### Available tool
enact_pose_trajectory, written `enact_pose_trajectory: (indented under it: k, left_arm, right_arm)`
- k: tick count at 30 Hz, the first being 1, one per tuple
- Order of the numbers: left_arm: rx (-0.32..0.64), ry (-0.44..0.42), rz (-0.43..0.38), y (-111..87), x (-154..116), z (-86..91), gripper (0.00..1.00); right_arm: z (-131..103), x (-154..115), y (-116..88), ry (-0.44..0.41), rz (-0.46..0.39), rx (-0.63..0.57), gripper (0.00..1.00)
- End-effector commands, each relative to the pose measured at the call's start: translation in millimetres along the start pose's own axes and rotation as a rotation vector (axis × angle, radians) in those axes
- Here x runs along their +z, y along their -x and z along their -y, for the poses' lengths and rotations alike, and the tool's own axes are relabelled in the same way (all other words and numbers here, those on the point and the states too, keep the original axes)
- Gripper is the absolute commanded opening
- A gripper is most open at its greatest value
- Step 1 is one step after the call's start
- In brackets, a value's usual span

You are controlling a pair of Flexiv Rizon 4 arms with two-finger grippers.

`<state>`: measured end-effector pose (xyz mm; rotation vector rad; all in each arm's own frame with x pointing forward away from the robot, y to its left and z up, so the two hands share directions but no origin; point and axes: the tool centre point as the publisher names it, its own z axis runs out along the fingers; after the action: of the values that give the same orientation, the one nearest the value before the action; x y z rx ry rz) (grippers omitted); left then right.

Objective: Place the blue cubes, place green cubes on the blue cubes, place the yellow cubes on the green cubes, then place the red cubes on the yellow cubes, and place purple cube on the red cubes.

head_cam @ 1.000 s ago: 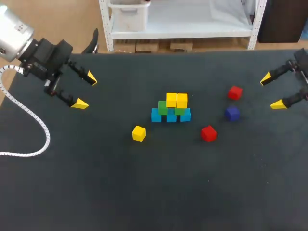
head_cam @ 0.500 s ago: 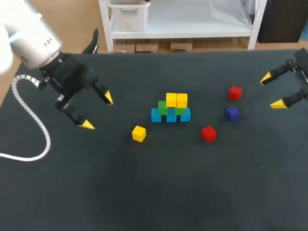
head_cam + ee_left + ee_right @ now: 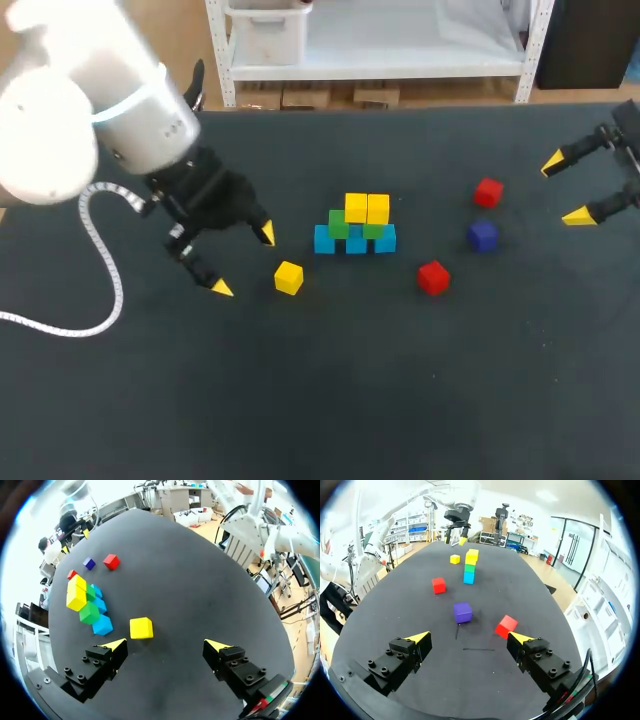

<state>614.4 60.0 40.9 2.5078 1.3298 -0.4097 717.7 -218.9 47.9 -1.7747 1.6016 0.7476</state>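
Note:
A stack stands mid-table: blue cubes (image 3: 355,240) at the base, green cubes (image 3: 340,224) on them, two yellow cubes (image 3: 366,208) on top. A loose yellow cube (image 3: 288,277) lies left of the stack, just right of my open left gripper (image 3: 243,261). In the left wrist view that yellow cube (image 3: 141,628) sits ahead of the left gripper (image 3: 166,644), nearer one fingertip. Two red cubes (image 3: 488,192) (image 3: 433,277) and a purple cube (image 3: 483,235) lie right of the stack. My right gripper (image 3: 565,189) hangs open at the far right, the purple cube (image 3: 462,612) ahead of it.
The dark table (image 3: 330,400) spreads wide in front of the stack. A white cable (image 3: 100,262) trails from my left arm over the table's left side.
My left arm has swung right and toward the front, bringing its open gripper from the far left to beside the loose yellow cube. The right arm and the cubes have stayed put.

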Motion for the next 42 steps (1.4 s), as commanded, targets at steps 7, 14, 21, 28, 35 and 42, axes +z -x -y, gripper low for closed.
enact_pose_trajectory:
  k: [7,14,21,28,35,42]
  left_arm:
    - [0.008,-0.037,-0.027,-1.3,40,-25.0,1.00]
    - [-0.006,-0.029,-0.034,-6.5,48,-39.5,1.00]
    - [0.000,-0.030,-0.045,-8.7,51,-41.7,1.00]
    - [-0.007,-0.030,-0.044,-9.3,51,-38.5,0.44]
    - [-0.014,-0.032,-0.040,-5.4,53,-35.4,0.21]
    - [-0.033,-0.027,-0.039,-2.1,53,-34.1,0.00]
  right_arm:
    - [0,0,0,0.000,0.002,-0.001,1.00]
    - [0,0,0,0.000,0.002,-0.001,1.00]
    - [0,0,0,0.000,0.002,-0.001,1.00]
    - [0,0,0,0.000,0.002,-0.001,1.00]
    - [0,0,0,0.000,0.002,-0.001,1.00]
    - [0,0,0,0.000,0.002,-0.001,1.00]
